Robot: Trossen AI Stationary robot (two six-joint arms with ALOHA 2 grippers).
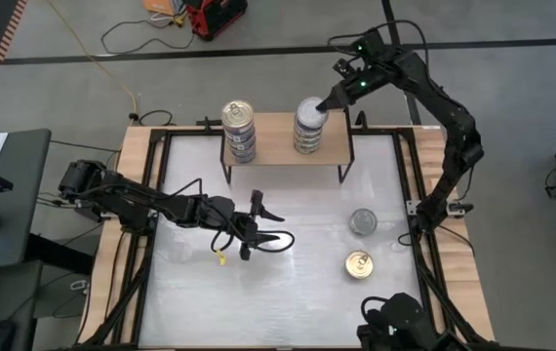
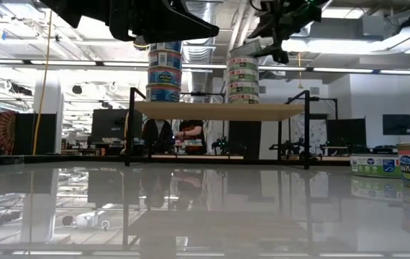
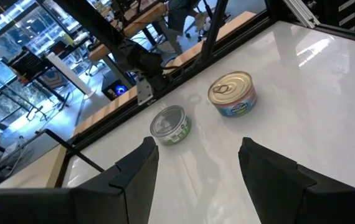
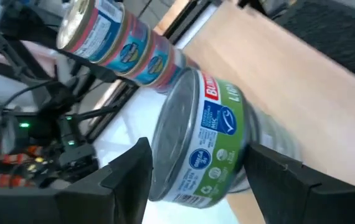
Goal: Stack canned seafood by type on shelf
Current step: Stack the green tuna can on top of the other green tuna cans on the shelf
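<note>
Silver-topped, green-labelled can (image 4: 202,140) atop stack

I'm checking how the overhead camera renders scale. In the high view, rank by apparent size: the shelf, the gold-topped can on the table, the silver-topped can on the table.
1. The shelf, clearly largest.
2 and 3. The gold-topped can and the silver-topped can look about alike, so no ranking between them.
</note>
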